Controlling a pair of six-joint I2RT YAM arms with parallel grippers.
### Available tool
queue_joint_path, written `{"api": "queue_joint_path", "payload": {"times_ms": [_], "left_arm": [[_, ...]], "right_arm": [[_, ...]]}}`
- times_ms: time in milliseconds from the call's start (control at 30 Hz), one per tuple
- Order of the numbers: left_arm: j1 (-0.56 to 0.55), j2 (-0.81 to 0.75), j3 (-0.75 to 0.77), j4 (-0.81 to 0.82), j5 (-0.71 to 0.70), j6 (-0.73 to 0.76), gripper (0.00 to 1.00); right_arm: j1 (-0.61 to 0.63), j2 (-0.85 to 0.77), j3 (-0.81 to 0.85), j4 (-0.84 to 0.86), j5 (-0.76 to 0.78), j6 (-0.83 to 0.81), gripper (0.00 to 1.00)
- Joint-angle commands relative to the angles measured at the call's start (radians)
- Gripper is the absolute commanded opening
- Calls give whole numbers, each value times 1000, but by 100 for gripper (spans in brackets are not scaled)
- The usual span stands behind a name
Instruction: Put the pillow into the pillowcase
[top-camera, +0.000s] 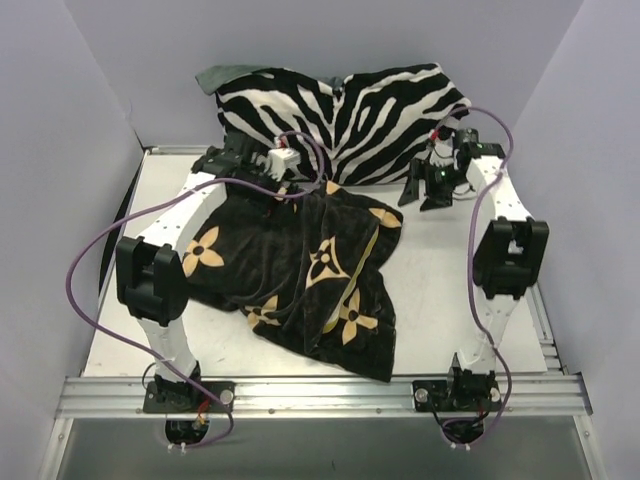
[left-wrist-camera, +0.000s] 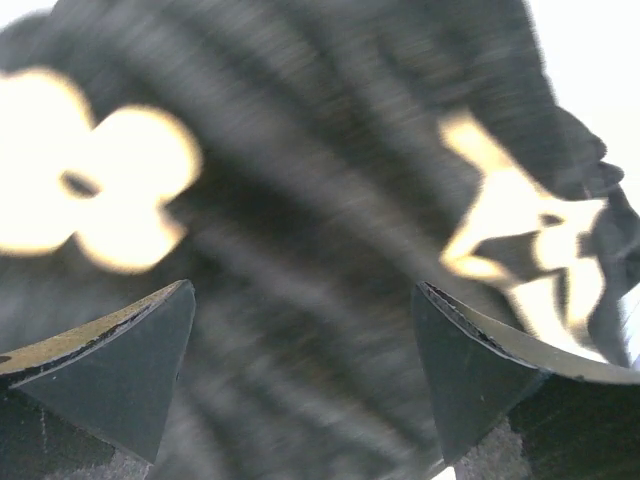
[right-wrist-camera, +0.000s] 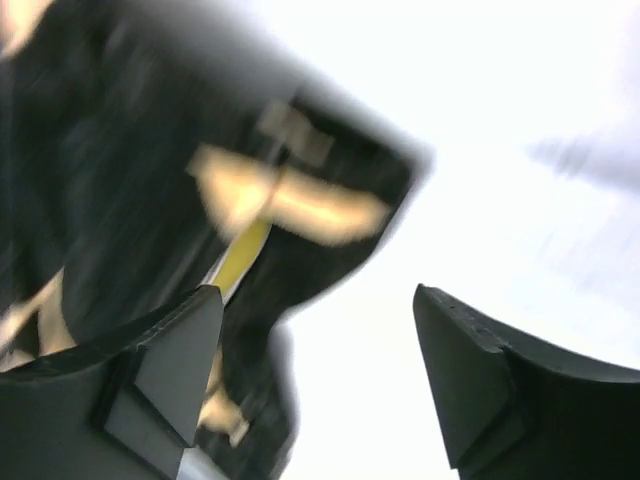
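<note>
Pillowcase (top-camera: 300, 270) lies rumpled across the left and middle of your table (top-camera: 450, 300). Pillow (top-camera: 361, 265) is the zebra-striped cushion in plain view at the back of the table. Your left gripper (left-wrist-camera: 300, 300) hangs at the case's far edge, jaws wide, nothing pinched. Your right gripper (right-wrist-camera: 318, 295) is over the table just beside the case's right corner, jaws wide and empty, in front of the zebra cushion (top-camera: 370, 110).
</note>
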Motion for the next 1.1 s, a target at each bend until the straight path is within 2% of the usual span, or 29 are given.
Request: {"api": "queue_joint_path", "payload": {"times_ms": [0,67,167,267,300,367,400,433,467,500,567,600,700,733,800,867,900,1000,1067], "left_arm": [[-164,-94,-6,100,-23,3,97],[-248,-111,-11,116,15,16,98],[-300,-88,-15,167,127,-54,97],[-388,-33,-15,259,132,-148,93],[-431,-14,-11,297,87,-164,89],[-477,39,-11,336,4,-177,85],[-510,56,-12,371,-32,-173,83],[-523,99,-14,388,-137,-168,79],[-528,124,-17,402,-182,-168,77],[-528,150,-8,423,-234,-174,76],[-499,223,9,440,-369,-225,70],[-485,247,23,445,-415,-246,68],[-426,264,45,477,-598,-309,66],[-410,242,41,486,-639,-319,66],[-356,213,37,492,-704,-352,65],[-313,163,3,494,-708,-378,62],[-301,146,-15,494,-684,-391,61],[-287,68,-107,492,-609,-426,61],[-296,44,-167,499,-589,-438,61]], "right_arm": [[63,141,90,74,190,61,81],[74,197,111,103,195,67,85],[94,267,137,113,145,89,85],[112,297,102,129,71,108,76],[114,299,90,133,39,118,64],[108,271,32,143,-1,148,50],[100,256,4,148,-38,161,39],[82,221,-40,148,-61,184,34],[73,205,-65,151,-81,190,29],[65,189,-83,150,-121,197,19],[43,132,-150,143,-148,195,9],[39,112,-168,133,-153,182,0],[33,52,-191,7,-150,60,0],[33,32,-182,-40,-103,5,0],[-51,11,-143,-110,-39,-78,0],[-110,18,-81,-130,17,-94,0],[-153,39,26,-151,23,-97,0],[-174,151,244,-223,12,-77,0],[-159,162,271,-211,2,-68,0]]}}
